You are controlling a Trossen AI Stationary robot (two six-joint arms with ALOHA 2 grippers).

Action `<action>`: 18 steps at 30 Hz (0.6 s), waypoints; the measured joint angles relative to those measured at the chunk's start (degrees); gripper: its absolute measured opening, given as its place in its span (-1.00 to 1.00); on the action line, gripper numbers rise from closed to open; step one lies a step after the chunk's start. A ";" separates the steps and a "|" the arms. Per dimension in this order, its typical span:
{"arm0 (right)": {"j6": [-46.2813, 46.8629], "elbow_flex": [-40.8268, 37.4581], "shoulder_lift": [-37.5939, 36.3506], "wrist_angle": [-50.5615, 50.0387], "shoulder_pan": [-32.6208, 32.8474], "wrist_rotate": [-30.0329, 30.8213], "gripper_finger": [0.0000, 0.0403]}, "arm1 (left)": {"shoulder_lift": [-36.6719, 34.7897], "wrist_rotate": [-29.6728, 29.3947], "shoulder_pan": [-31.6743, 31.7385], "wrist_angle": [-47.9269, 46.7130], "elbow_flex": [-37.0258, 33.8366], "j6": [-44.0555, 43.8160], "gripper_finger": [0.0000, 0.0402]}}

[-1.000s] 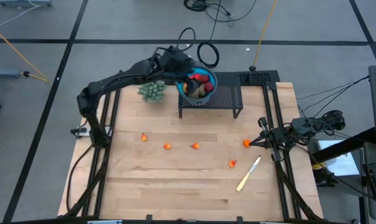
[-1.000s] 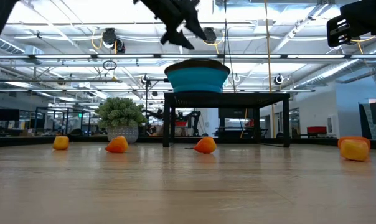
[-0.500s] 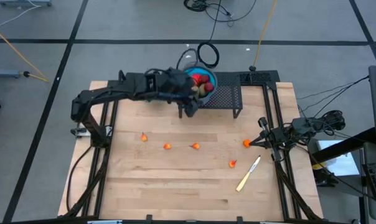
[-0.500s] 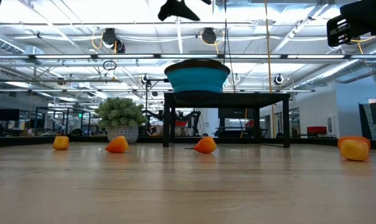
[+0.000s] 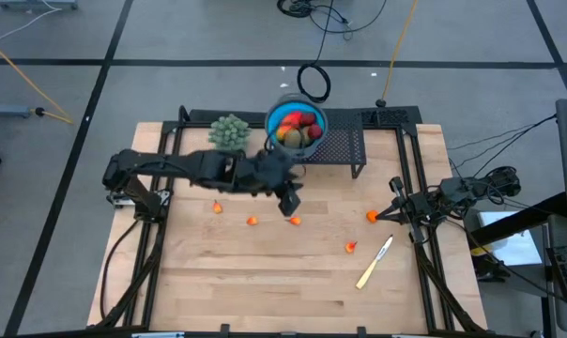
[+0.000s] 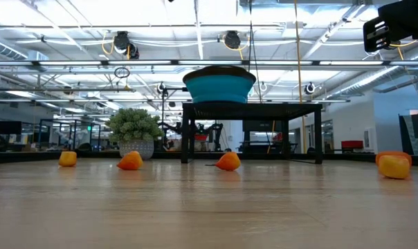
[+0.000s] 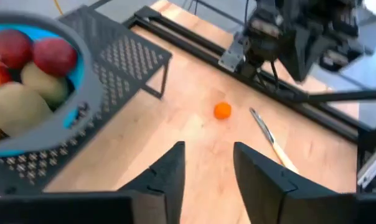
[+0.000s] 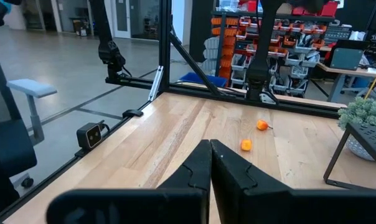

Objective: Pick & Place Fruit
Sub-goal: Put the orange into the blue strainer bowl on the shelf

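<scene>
Counting 5 orange bits (image 5: 252,222) on table, left tool (image 7: 206,168) part-open, empty; right tool (image 8: 210,163) shut.

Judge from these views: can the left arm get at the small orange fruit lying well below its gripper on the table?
Probably yes. The left gripper hovers well above that orange fruit, its fingers apart and empty, with bare table around and nothing between them. The black rack and knife lie clear of the way.

a pale wooden table (image 5: 265,272) fills the centre of the high view. on it: five small orange fruit pieces (image 5: 252,222) in a loose row across the middle, a pale knife (image 5: 374,262) at lower right, a black mesh stand (image 5: 335,150) and a green plant (image 5: 229,132) along the top.
</scene>
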 joint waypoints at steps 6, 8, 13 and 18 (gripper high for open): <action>0.04 0.00 0.00 0.01 0.00 -0.02 -1.00 | -0.02 -1.30 -3.35 1.39 -3.02 -1.93 -0.58; 0.04 0.00 0.00 0.00 -0.01 -0.02 -1.00 | 0.10 -1.31 -3.67 1.73 -4.10 -2.69 -0.67; 0.04 0.00 -0.02 0.02 0.00 -0.02 -1.00 | -0.02 -1.37 -3.79 5.38 -6.25 -1.41 -0.94; 0.07 0.00 0.00 0.31 0.00 0.00 -1.00 | 0.08 -1.13 -3.79 7.15 -7.64 0.98 -0.94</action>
